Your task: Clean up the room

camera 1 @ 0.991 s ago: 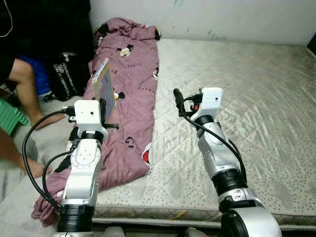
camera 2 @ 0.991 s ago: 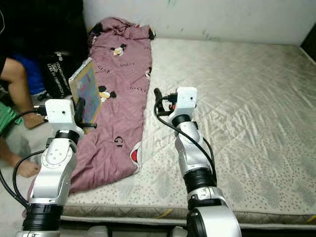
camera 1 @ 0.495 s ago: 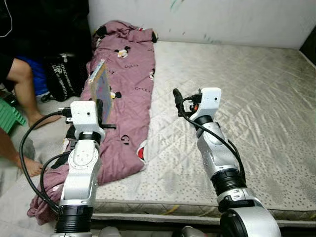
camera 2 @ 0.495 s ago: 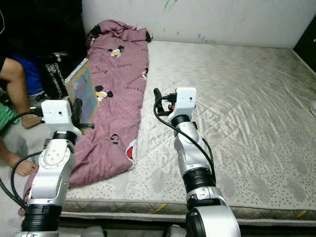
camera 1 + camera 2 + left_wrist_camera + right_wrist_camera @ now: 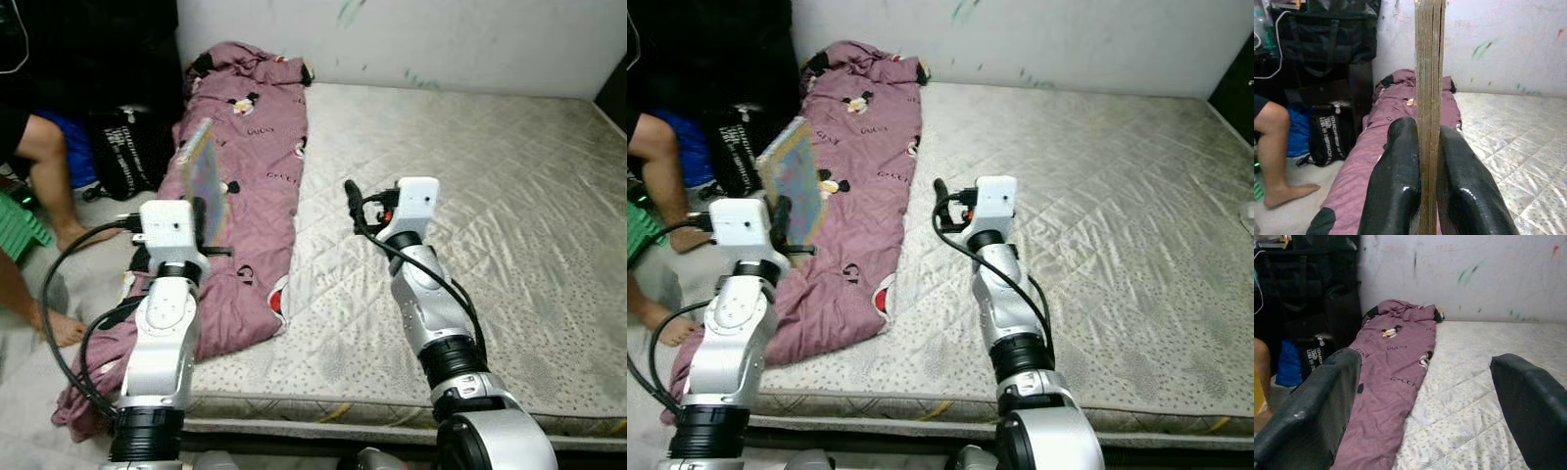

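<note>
A thin book (image 5: 1429,73) is clamped upright in the left gripper (image 5: 1422,161) above the purple blanket (image 5: 257,147); the grip should be kept firm in transit. The right gripper (image 5: 1425,401) is held wide open and empty.

The blanket (image 5: 247,186) along the left side of the bed is mauve-pink, printed with small black, white and red cartoon figures and dark lettering. The mattress (image 5: 470,225) is pale grey-beige with a quilted diamond pattern and fine speckles. The flat book (image 5: 795,184) at the left has a tan edge and a blue-green cover. The far wall (image 5: 421,34) is white with faint green marks. On the left, a bag (image 5: 122,147) is black with white lettering.
</note>
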`<state>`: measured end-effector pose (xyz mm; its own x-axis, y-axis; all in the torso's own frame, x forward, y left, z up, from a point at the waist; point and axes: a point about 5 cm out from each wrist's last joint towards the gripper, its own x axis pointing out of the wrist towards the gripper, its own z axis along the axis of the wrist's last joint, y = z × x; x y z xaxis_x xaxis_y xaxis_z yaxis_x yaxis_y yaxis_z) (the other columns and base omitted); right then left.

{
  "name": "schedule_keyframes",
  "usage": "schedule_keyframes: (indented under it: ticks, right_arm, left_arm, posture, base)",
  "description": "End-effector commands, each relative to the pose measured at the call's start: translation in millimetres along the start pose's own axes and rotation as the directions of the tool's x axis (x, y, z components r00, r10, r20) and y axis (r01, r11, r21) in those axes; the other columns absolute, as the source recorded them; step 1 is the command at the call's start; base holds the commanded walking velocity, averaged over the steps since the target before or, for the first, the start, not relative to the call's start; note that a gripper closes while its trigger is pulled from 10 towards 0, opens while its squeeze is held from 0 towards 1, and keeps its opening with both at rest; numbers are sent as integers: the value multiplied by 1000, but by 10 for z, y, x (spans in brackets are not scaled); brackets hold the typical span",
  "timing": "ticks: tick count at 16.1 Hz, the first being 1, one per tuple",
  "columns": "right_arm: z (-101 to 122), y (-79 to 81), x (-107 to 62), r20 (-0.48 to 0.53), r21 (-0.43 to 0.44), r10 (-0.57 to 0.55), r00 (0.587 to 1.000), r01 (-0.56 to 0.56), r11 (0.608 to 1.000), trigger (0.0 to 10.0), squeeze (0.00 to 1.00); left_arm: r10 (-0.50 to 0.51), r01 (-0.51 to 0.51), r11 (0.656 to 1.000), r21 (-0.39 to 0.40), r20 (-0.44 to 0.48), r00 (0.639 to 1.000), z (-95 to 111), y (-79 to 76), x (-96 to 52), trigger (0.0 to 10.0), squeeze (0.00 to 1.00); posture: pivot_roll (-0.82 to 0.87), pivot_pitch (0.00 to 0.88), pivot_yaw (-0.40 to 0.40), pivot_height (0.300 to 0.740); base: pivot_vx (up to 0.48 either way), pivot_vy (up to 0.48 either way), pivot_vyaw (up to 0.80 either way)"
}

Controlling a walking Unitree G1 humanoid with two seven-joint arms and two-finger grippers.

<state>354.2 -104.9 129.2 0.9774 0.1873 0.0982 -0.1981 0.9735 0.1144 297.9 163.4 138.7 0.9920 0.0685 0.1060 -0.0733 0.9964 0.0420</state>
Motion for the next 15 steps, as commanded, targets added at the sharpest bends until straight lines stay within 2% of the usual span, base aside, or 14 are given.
schedule_keyframes:
  ticks: [1,4,12,15]
  right_arm:
    - [39,-26,24,8,-10,-3,1000,3,1000,10000,0]
    - [39,-35,30,7,-14,-7,1000,7,1000,10000,0]
    - [39,-48,42,2,-12,-9,1000,9,1000,10000,0]
    - [32,-43,39,1,-23,-2,1000,2,1000,10000,0]
  left_arm:
    - [-18,19,1000,-12,46,999,98,-52,30,10000,0]
    - [-20,20,1000,-13,46,999,95,-55,38,10000,0]
    - [-25,27,999,-29,48,999,94,-76,49,10000,0]
    - [-19,23,998,-54,75,997,117,-86,46,10000,0]
  posture:
    - [45,0,-18,740]
    - [43,0,-19,740]
    - [40,0,-22,740]
    - [39,0,-25,740]
  base:
    - [0,-326,0]
    - [0,-329,0]
    - [0,-480,-66]
    - [0,-120,0]
